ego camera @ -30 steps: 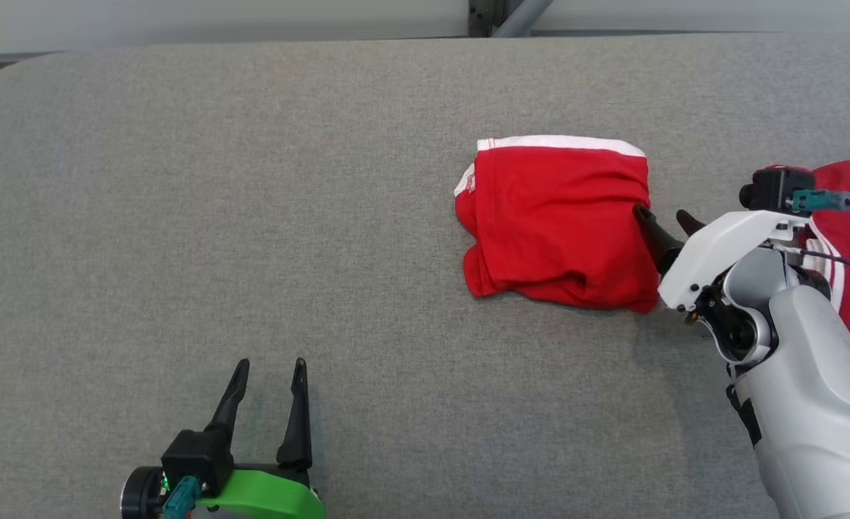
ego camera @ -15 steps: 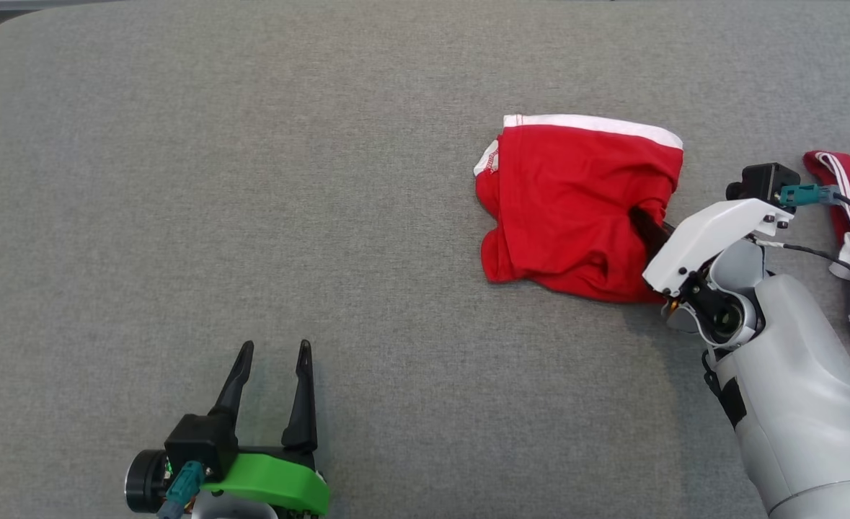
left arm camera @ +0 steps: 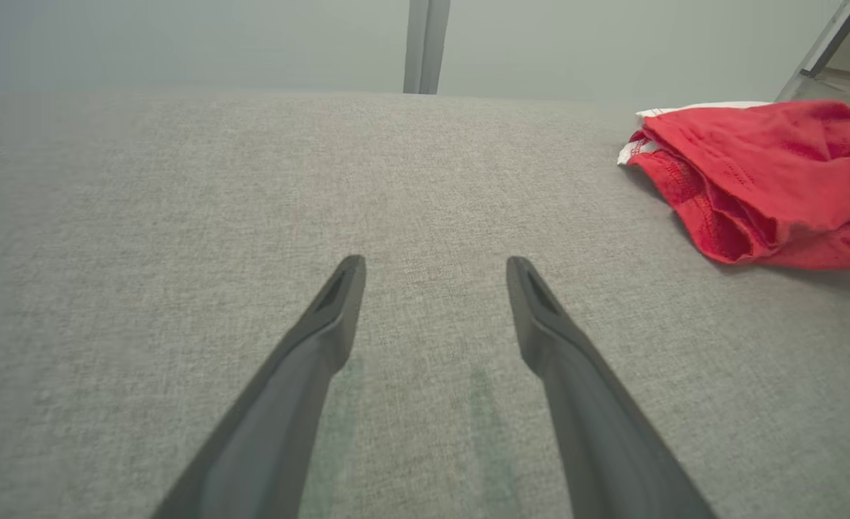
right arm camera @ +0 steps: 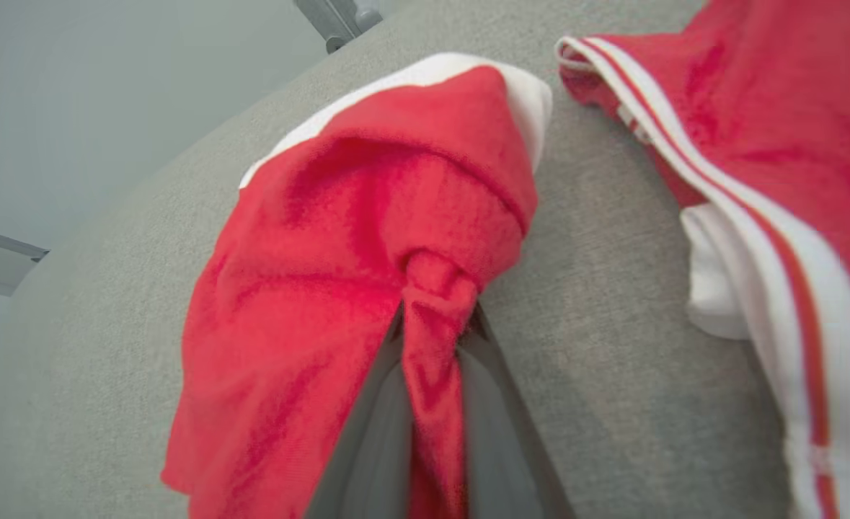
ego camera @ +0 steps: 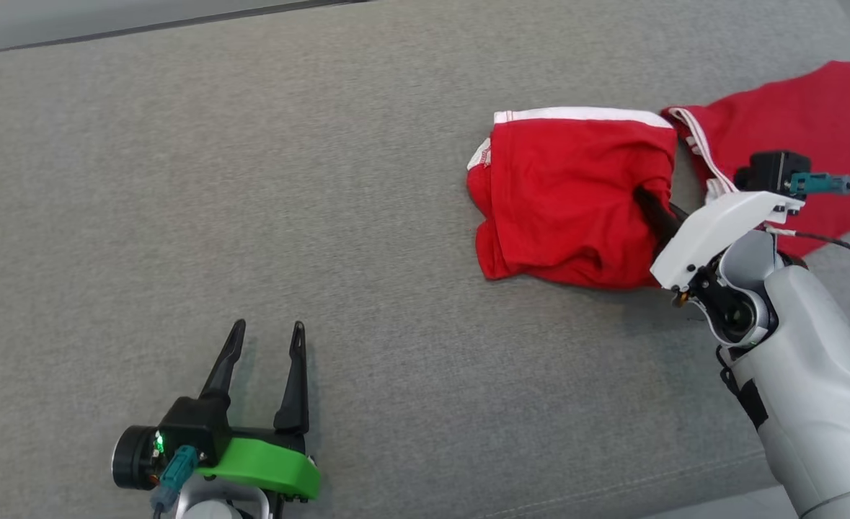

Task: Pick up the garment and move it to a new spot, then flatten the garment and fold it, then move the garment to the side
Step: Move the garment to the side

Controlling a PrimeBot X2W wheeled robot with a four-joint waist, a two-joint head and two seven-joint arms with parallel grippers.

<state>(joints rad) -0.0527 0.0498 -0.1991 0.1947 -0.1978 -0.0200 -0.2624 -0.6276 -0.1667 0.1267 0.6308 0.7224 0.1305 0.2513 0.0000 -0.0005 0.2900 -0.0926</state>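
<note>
Here the right claw (right arm camera: 435, 317) pinches the near edge of the garment (right arm camera: 352, 238) ahead.

Soft, even light. My right arm (ego camera: 807, 375) casts a faint shadow; the garment (right arm camera: 338, 288) blurs at my right wrist view's bottom.

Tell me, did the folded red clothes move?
Yes. The folded red garment has shifted toward the robot's right; its gap to the other red garment lying there has almost closed.

The fingertips of the right claw (right arm camera: 435, 317) are buried in a pinched fold of the red garment (ego camera: 561, 202), and the right arm (ego camera: 799, 346) partly hides a second red garment (ego camera: 792, 108) near the tabletop's (ego camera: 251, 180) right edge.
</note>
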